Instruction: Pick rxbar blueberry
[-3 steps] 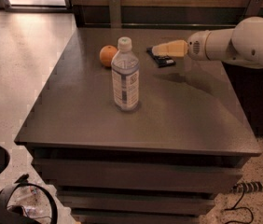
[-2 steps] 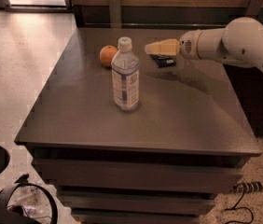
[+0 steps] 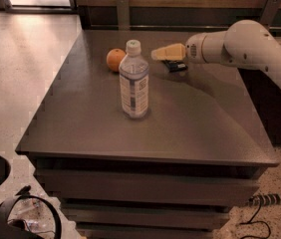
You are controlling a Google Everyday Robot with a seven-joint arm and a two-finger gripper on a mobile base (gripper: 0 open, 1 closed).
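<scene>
The rxbar blueberry (image 3: 174, 65), a small flat dark bar, lies on the far part of the grey table (image 3: 200, 123), right of the orange. My gripper (image 3: 166, 52) comes in from the right on the white arm (image 3: 240, 46). It hangs just above the bar's left end and partly covers it, pointing left towards the orange. I cannot tell whether it touches the bar.
A clear water bottle (image 3: 134, 79) with a white cap stands upright mid-table, in front of and left of the bar. A round orange (image 3: 115, 59) sits behind the bottle. A wooden wall runs behind the table. Cables and a power strip (image 3: 267, 200) lie on the floor.
My gripper has moved a little to the left over the bar, towards the orange. The bar, bottle and orange have not moved.
</scene>
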